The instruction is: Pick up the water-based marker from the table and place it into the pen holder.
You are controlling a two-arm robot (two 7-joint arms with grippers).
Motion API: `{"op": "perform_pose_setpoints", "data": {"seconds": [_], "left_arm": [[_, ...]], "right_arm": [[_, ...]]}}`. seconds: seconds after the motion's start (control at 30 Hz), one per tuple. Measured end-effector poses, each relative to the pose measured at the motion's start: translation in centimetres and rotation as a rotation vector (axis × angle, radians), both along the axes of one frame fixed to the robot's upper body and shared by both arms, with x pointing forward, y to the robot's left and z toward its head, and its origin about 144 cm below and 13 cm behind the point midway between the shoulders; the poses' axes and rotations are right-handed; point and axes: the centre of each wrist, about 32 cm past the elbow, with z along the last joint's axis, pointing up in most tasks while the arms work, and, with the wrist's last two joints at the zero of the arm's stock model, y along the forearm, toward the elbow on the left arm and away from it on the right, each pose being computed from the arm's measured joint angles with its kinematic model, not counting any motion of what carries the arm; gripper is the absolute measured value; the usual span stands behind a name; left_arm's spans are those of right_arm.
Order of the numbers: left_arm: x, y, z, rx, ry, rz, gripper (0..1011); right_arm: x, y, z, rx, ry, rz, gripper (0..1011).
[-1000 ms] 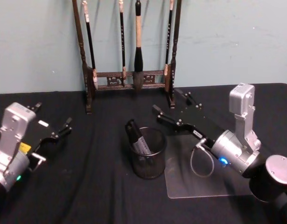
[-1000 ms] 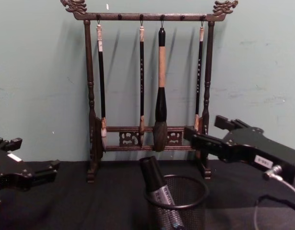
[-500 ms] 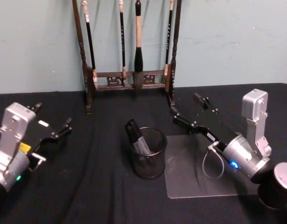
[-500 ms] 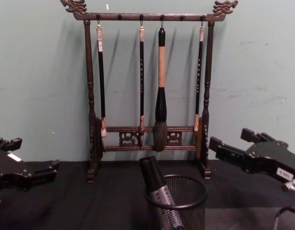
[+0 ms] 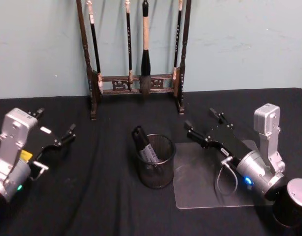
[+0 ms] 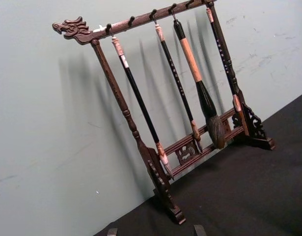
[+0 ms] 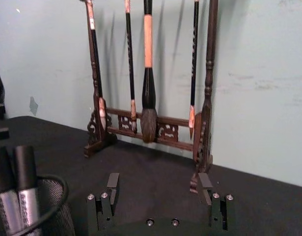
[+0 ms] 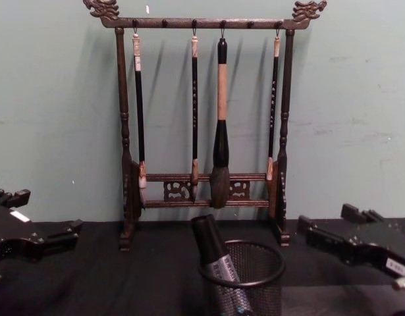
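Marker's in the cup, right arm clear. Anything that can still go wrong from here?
1. The water-based marker leans against the pen holder rim, its cap sticking out above; a bump might tip it or the light mesh cup.
2. The open right pincer sits low over the clear sheet, near the brush rack foot; a wide swing may clip either.
3. The left pincer looks parked, low risk.
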Motion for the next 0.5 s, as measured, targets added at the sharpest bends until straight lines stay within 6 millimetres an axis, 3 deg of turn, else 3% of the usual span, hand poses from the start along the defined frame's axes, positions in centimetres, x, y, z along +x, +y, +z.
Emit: {"op": "perform_pose_setpoints", "data": {"seconds": [0.5], "left_arm": [[0.00, 0.00, 0.00, 0.000, 0.000, 0.000, 1009]], "right_arm": [[-0.23, -0.34, -0.98, -0.021, 0.045, -0.011, 1002]]}}
